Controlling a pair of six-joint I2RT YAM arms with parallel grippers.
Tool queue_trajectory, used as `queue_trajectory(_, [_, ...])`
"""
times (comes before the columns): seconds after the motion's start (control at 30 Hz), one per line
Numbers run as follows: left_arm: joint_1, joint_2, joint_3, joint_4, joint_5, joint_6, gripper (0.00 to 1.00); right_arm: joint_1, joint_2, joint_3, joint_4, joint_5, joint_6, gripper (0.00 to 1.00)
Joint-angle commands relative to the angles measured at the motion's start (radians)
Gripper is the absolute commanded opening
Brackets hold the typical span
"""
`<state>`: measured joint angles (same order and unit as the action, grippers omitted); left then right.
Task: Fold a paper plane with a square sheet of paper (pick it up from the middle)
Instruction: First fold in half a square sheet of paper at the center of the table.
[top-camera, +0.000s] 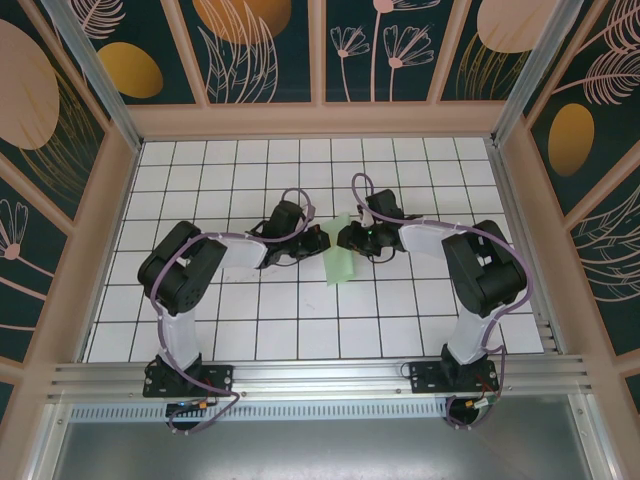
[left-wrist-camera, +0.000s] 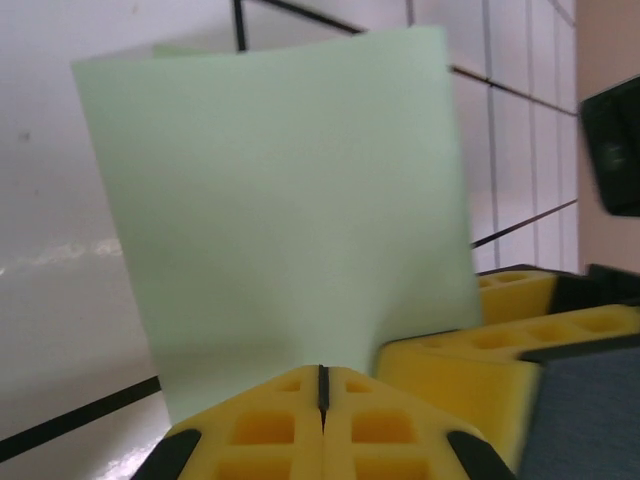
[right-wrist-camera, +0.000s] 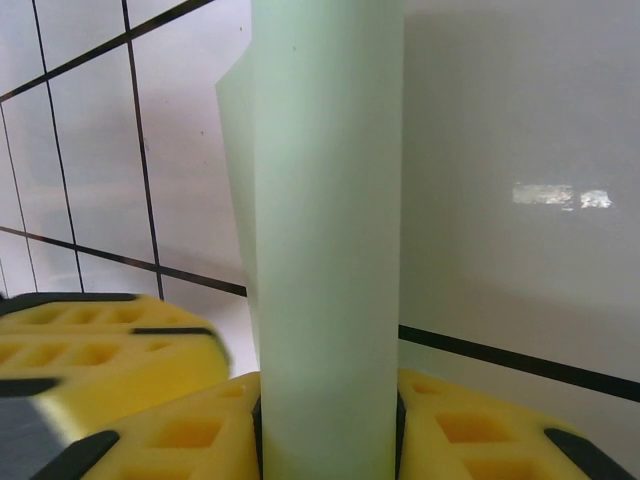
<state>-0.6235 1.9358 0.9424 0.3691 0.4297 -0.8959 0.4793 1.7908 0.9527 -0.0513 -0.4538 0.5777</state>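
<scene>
Looking down from the top camera, I see the white gridded counter with the left arm and the right arm both bent inward toward its middle. Between them is the pale green sheet of paper, which from above reads as a narrow strip; I cannot tell whether its near end touches the tiles. The left pincer meets its left side and the right pincer its right side, the two just beside each other. On my left wrist feed the paper rises broad and slightly curved from yellow fingertips pressed together to a thin seam, pinching its bottom edge. On the right wrist feed it runs as a doubled band between yellow fingers clamped onto it.
</scene>
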Motion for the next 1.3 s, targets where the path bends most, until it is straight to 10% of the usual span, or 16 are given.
queue_trajectory(0.0, [-0.008,0.039,0.025,-0.054,-0.014,0.005,0.00,0.012,0.022,-0.007,-0.004,0.003,-0.018,0.34])
queue_trajectory(0.57, [-0.015,0.094,0.097,-0.229,-0.087,0.034,0.00,0.035,-0.004,0.101,-0.212,0.145,-0.041,0.55])
queue_trajectory(1.27, [-0.012,0.018,0.144,-0.236,-0.091,0.062,0.08,0.082,0.020,0.057,-0.269,0.235,-0.037,0.39])
